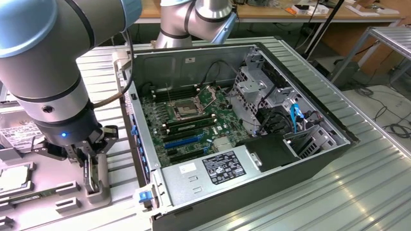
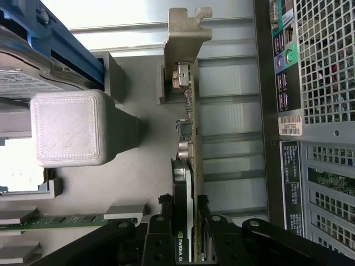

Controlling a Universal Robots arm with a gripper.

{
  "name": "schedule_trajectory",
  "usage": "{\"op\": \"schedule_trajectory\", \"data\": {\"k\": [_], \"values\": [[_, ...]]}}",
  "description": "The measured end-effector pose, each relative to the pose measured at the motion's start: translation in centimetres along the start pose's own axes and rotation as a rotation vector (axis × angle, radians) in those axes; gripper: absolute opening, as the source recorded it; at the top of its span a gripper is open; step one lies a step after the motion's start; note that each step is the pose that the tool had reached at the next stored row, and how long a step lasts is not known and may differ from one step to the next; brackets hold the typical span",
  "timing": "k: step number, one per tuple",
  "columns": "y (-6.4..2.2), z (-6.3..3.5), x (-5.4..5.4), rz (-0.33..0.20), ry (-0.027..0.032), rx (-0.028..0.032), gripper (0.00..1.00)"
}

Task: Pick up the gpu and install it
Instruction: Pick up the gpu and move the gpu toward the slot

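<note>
Exterior view: the gripper stands low over the grey parts holder, beside the open computer case. Wrist view: the fingers are opening around the gpu, standing on edge between them, its bracket beyond the fingertips at the holder slot. Keep the gripper square; lift straight, without twisting

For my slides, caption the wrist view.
Gripper opening around the gpu, standing on edge in its gray holder beside the computer case.

A: Surface around the gripper?
B: Ribbed metal table, evenly lit.
A: Far beyond it?
B: Wooden bench, cluttered. Cables on grey floor, well apart.
</note>
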State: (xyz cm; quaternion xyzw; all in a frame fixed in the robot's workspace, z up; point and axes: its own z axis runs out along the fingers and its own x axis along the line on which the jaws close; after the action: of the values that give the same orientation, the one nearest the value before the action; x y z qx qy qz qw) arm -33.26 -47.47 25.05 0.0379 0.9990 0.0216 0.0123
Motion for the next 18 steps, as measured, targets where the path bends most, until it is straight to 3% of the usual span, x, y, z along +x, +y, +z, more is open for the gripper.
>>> {"op": "schedule_trajectory", "data": {"k": [18], "values": [[0.23, -5.17, -0.1, 0.0, 0.0, -0.0001, 0.27]]}}
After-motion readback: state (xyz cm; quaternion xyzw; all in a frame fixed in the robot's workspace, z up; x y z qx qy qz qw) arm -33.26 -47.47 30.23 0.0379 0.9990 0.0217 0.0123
